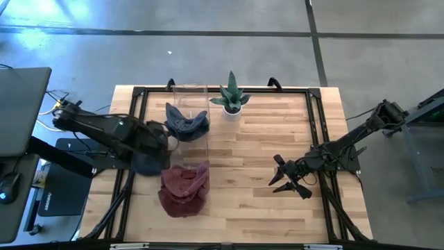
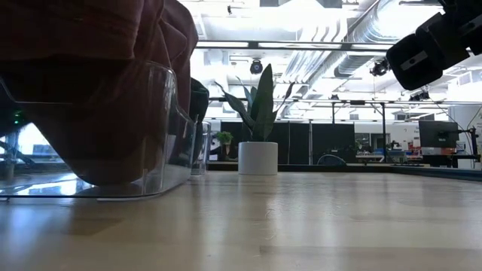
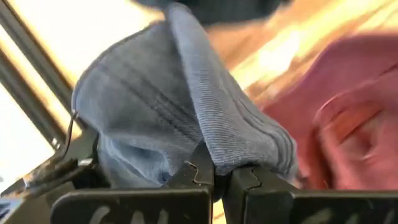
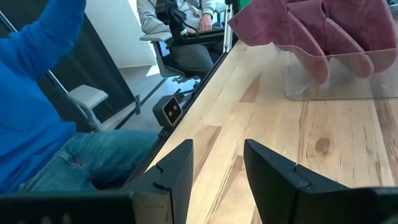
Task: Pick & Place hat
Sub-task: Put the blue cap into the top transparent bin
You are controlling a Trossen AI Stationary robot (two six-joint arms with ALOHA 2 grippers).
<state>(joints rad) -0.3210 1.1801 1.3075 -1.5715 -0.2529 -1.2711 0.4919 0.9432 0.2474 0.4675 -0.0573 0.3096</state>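
Fabric of the blue hat (image 3: 186, 118) is pinched between the closed fingers of the left gripper (image 3: 214, 177), held at the worktop's (image 1: 277, 139) left edge just beside the clear bin (image 1: 187, 149). The bin's free middle section, between the dark hat (image 1: 186, 123) and red hat (image 1: 184, 187), lies just right of the fingers. The right gripper (image 1: 286, 179) waits open, well apart.

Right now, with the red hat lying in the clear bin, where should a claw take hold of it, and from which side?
Grip the raised fold along the top of the red hat, coming straight down from above. It is heaped over the rim of the clear bin, whose walls block a side approach. The open right claw is free; the left claw is shut on the blue hat.
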